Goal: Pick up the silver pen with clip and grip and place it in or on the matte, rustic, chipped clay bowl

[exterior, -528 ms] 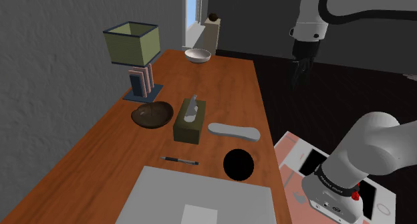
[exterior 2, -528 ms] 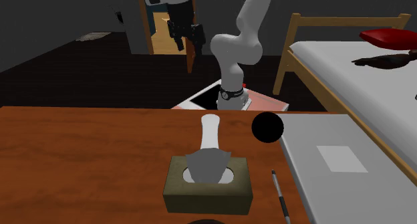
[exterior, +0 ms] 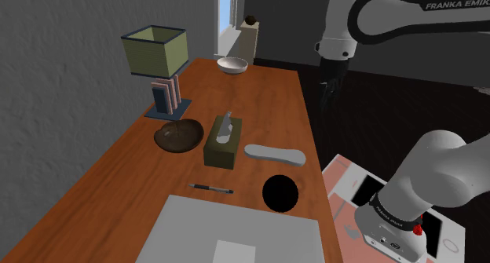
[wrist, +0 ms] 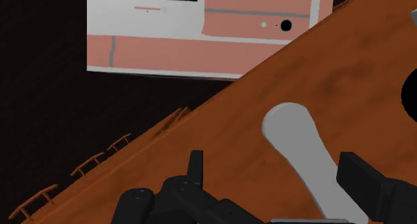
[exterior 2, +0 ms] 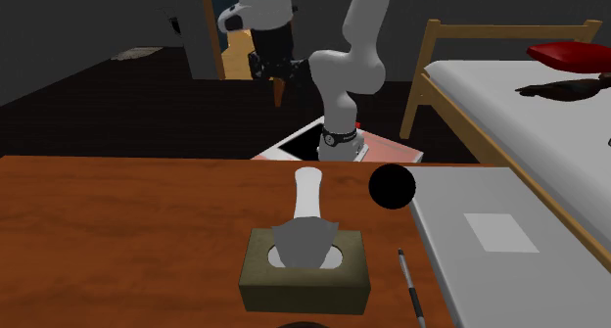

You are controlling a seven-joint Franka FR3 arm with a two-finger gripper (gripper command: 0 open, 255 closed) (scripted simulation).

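Observation:
The silver pen (exterior: 210, 188) with dark ends lies flat on the wooden table (exterior: 271, 96), between the tissue box and the grey pad; it also shows as the pen (exterior 2: 411, 289) beside the tissue box. The dark brown clay bowl (exterior: 179, 135) sits near the lamp's foot. My gripper (exterior: 327, 93) hangs high over the table's edge on the shoulder view's right, far from pen and bowl. The gripper (wrist: 277, 182) is open with nothing held; a grey flat object (wrist: 301, 149) lies on the table below, between its fingers.
An olive tissue box (exterior: 224, 141), the grey flat object (exterior: 273, 154), a black ball (exterior: 280, 193), a large grey pad (exterior: 228, 234), a lamp (exterior: 157, 65) and a white bowl (exterior: 232, 64) share the table. My pink-and-white stand (wrist: 200, 29) lies beside it. A bed (exterior 2: 529, 101) stands nearby.
The arm has swung toward the table: my gripper moved to the shoulder view's left and came a little lower. Nothing on the table moved.

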